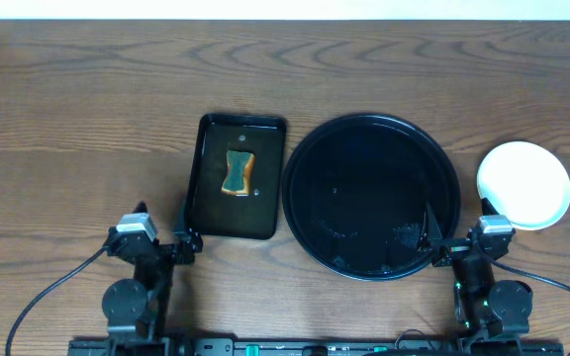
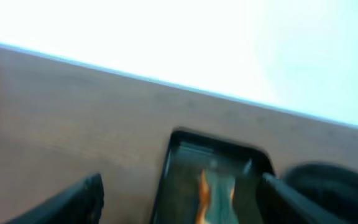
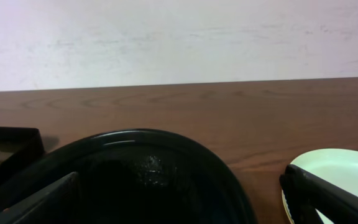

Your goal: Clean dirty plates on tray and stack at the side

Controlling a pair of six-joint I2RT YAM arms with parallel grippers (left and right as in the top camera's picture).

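The large round black tray [image 1: 370,195] lies right of centre with no plates on it; it also shows in the right wrist view [image 3: 135,174]. A stack of pale plates [image 1: 523,184] sits on the table just right of the tray; its top is plain and unmarked, and it shows at the lower right of the right wrist view [image 3: 337,171]. My left gripper [image 1: 179,245] is open and empty at the near left. My right gripper [image 1: 455,247] is open and empty at the tray's near right edge, left of the plates.
A smaller rectangular black tray [image 1: 236,176] left of the round tray holds an orange-edged sponge [image 1: 237,172]; both show in the left wrist view, the tray [image 2: 216,162] and the sponge [image 2: 215,193]. Both arm bases and cables sit along the near table edge.
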